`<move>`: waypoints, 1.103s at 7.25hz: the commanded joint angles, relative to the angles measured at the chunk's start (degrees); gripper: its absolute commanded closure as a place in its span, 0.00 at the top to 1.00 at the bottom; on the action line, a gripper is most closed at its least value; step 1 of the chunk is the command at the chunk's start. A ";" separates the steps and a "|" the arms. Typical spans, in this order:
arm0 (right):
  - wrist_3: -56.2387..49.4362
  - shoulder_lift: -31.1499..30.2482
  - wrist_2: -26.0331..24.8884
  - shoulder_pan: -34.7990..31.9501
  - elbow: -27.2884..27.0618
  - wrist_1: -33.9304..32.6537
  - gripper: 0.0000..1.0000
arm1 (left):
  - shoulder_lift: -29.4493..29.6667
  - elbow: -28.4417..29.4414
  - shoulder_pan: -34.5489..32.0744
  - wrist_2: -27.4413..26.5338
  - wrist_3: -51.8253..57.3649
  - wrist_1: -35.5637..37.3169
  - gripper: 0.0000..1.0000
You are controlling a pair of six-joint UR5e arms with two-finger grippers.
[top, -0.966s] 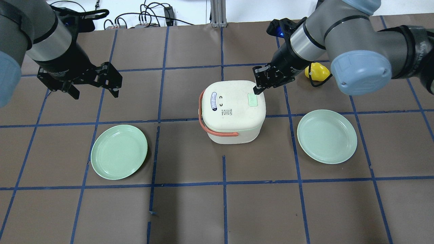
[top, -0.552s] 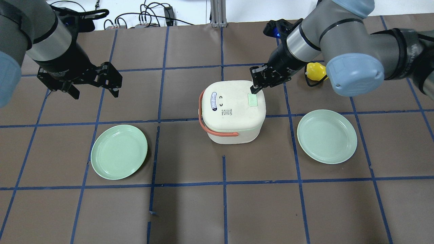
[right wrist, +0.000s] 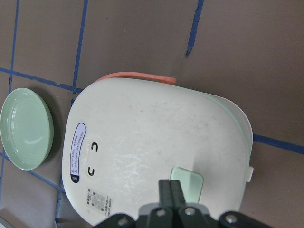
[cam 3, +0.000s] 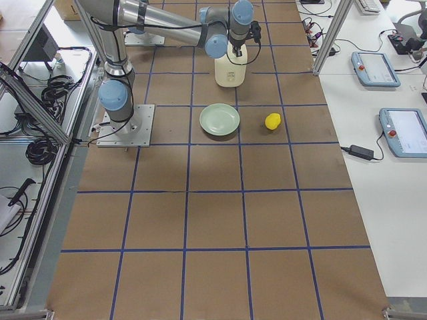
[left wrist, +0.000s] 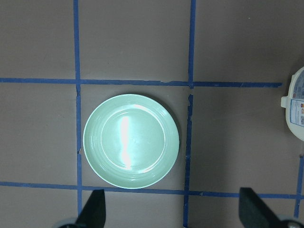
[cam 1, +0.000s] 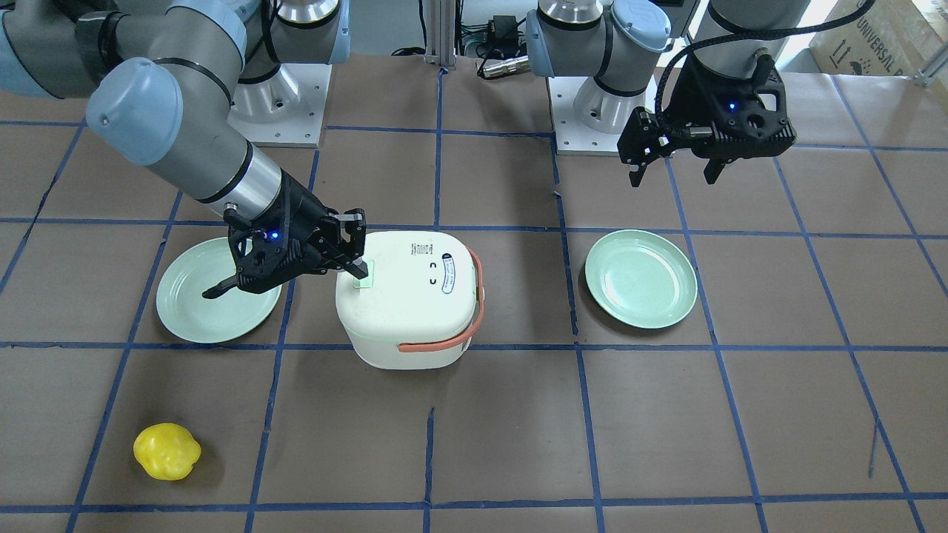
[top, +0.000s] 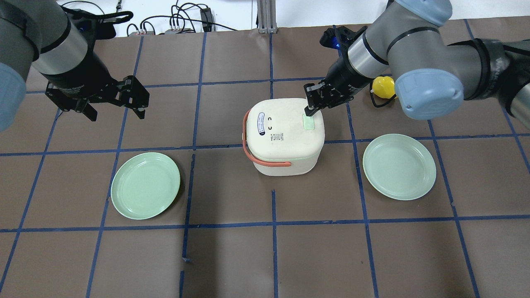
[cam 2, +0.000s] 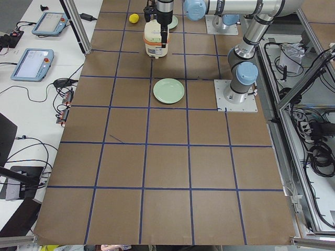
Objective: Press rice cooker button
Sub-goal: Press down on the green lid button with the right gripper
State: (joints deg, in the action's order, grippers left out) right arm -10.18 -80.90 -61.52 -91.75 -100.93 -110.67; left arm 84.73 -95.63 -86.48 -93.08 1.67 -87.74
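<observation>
Right gripper (top: 309, 111) pinched, tilted down; left gripper (top: 116, 114) splayed, seemingly vertical.

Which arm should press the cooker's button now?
Right. The right gripper is shut, with its tip right at the green button on the cooker lid. The left gripper hangs open, well away from the cooker.

This is a robotics lab: a big table (top: 232, 256) papered brown and gridded with blue tape (top: 274, 224), robot arms (cam 2: 245, 78) bolted onto metal plates (cam 2: 222, 103), teach pendants (cam 3: 375, 69) on white side benches (cam 3: 400, 200), cable bundles (cam 2: 316, 151), and aluminium framing (cam 2: 74, 26).
</observation>
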 commanded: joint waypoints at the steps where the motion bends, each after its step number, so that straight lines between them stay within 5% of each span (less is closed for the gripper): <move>1: -0.01 -0.22 0.00 0.00 -0.67 -0.07 0.09 | 0.00 0.00 0.00 0.00 0.00 0.02 1.00; 8: -0.28 0.04 0.09 -0.09 -1.81 -2.97 0.09 | 0.00 -0.09 0.00 0.00 0.00 -0.07 1.00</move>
State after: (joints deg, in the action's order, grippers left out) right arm -10.30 -80.91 -61.44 -91.81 -102.68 -113.00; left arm 84.76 -95.64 -86.49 -93.08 1.68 -87.76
